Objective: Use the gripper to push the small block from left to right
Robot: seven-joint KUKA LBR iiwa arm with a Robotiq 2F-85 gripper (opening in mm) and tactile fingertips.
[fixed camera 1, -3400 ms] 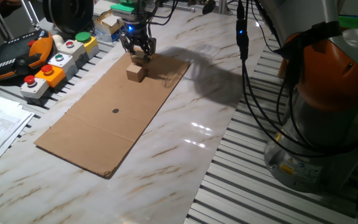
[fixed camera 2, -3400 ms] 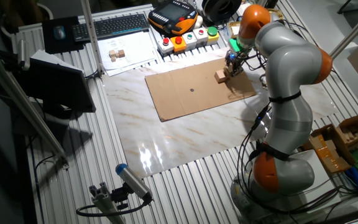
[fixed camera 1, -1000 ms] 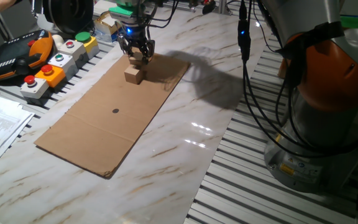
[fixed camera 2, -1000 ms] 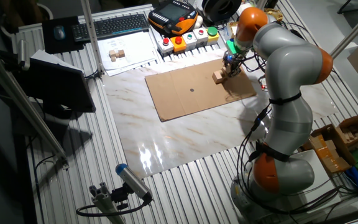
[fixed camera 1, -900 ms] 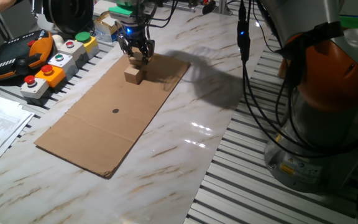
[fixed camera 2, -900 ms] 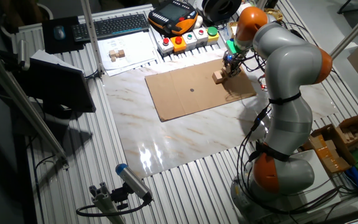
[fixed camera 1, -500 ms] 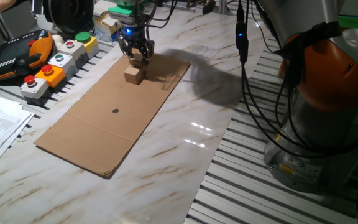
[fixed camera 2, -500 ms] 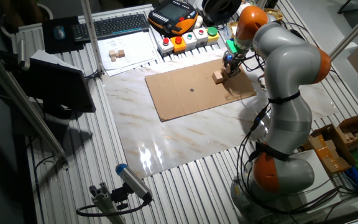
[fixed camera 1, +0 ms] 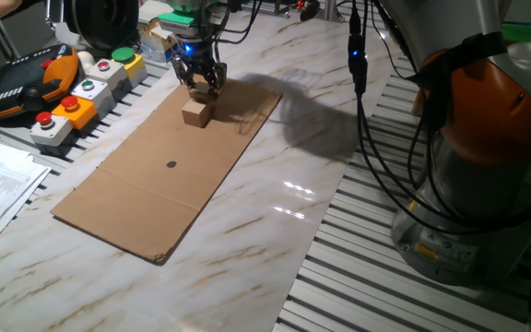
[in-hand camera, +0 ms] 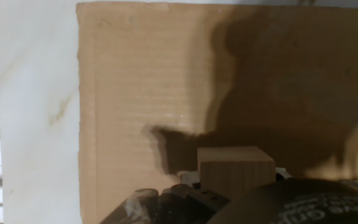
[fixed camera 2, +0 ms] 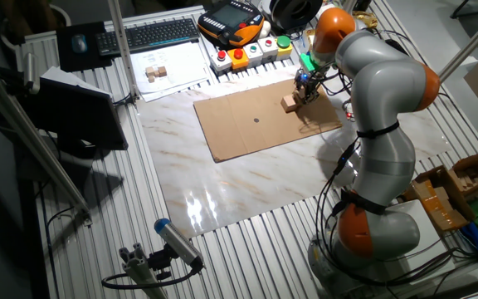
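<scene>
On marble table (fixed camera 1: 275, 194), cardboard sheet (fixed camera 1: 146, 175) bears small block (fixed camera 1: 195, 112); gripper (fixed camera 1: 198, 83) touching, jaw width unclear.

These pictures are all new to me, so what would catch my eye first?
Probably the big grey and orange robot arm bending over the table. Its black gripper, lit blue above, sits right beside a small wooden block at the far end of a brown cardboard sheet. Coloured push buttons line the table's edge nearby.

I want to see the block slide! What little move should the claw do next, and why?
Probably keep nudging the same way along the cardboard: the gripper sits right behind the small block, apparently touching it, with bare cardboard ahead.
</scene>
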